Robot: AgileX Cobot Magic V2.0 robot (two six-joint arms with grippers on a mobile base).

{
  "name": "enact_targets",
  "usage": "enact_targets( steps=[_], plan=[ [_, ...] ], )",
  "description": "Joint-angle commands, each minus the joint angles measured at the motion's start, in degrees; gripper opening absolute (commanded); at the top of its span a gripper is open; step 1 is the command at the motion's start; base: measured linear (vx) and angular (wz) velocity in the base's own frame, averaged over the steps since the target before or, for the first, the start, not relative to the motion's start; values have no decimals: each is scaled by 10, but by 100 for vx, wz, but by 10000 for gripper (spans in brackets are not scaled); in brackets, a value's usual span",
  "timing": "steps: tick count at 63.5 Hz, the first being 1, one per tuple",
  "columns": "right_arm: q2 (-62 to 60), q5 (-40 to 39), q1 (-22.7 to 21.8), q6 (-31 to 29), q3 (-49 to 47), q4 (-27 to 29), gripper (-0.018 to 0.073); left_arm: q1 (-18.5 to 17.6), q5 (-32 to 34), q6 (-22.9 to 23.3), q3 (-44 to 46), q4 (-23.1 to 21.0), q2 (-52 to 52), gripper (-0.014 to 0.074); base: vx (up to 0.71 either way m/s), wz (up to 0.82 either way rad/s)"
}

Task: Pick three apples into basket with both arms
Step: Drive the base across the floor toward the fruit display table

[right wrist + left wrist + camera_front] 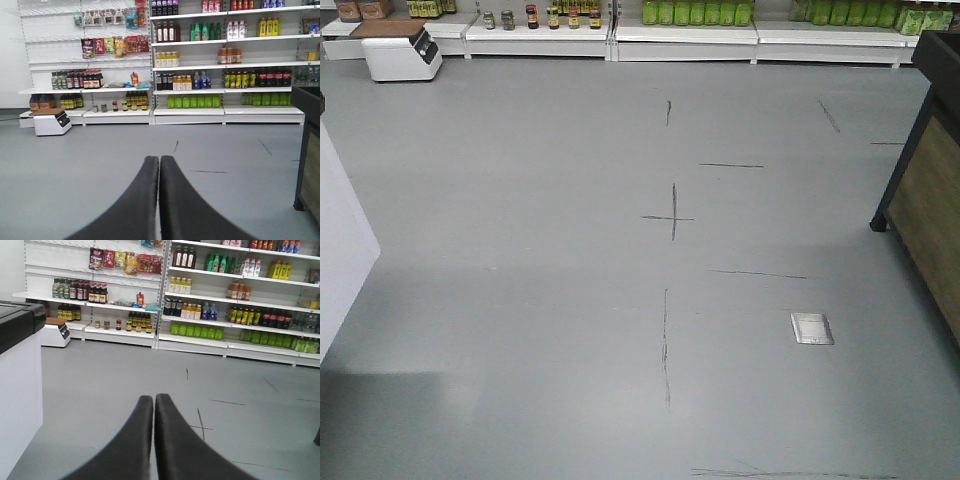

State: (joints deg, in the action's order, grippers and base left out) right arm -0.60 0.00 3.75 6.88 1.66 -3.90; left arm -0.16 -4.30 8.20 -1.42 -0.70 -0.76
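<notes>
Left end effector (pixel 154 398) clenched, jaws pressed together. Right end effector (pixel 159 160) likewise clenched. Grey floor (pixel 100 375) beneath both; stocked shelves (pixel 190 107) well ahead.

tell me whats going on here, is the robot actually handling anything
Nothing is being handled at this moment. The left gripper and the right gripper are both closed and empty. They point across the bare grey floor towards shop shelves stocked with bottles and jars. No apples and no basket show in any view, so the picking has not yet begun.
</notes>
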Motion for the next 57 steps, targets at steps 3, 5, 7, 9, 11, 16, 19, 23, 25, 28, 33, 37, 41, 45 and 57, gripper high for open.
enact_targets(
  steps=[3, 5, 7, 9, 11, 16, 19, 23, 25, 28, 33, 37, 41, 45, 57],
  plan=[
    [-6, -40, -3, -1, 8, -4, -9, 1, 43, 0, -13, -4, -8, -6, 8, -6],
    [-6, -40, -3, -1, 8, -4, -9, 1, 43, 0, -13, -4, -8, -6, 7, -10],
    [-6, -40, -3, -1, 8, -4, -9, 1, 43, 0, -13, -4, -8, -6, 7, -14],
    [-6, -40, -3, -1, 8, -4, -9, 1, 43, 0, -13, -4, -8, -6, 6, -16],
    [-6, -40, -3, -1, 8, -4, -9, 1, 43, 0, -13, -4, -8, -6, 6, -18],
    [-6, -40, -3, -1, 8, -4, -9, 1, 43, 0, -13, -4, -8, -6, 7, -17],
    [-6, -40, -3, -1, 8, -4, -9, 1, 43, 0, -13, -4, -8, -6, 7, -16],
    [-6, -40, -3, -1, 8, -4, -9, 1, 43, 0, -13, -4, -8, -6, 7, -13],
    [-6, -40, -3, -1, 8, -4, -9, 1, 43, 0, -13, -4, -8, -6, 7, -11],
    [-6, -40, -3, -1, 8, -4, -9, 1, 43, 0, -13, -4, -8, -6, 8, -10],
    [-6, -40, -3, -1, 8, -4, -9, 1, 43, 0, -13, -4, -8, -6, 8, -9],
    [-6, -40, -3, -1, 8, -4, -9, 1, 43, 0, -13, -4, -8, -6, 8, -10],
    [-6, -40, -3, -1, 8, -4, -9, 1, 43, 0, -13, -4, -8, -6, 9, -11],
    [-6, -40, -3, -1, 8, -4, -9, 1, 43, 0, -13, -4, -8, -6, 9, -13],
    [-6, -40, -3, -1, 8, -4, -9, 1, 43, 0, -13, -4, -8, -6, 10, -12]
  ],
)
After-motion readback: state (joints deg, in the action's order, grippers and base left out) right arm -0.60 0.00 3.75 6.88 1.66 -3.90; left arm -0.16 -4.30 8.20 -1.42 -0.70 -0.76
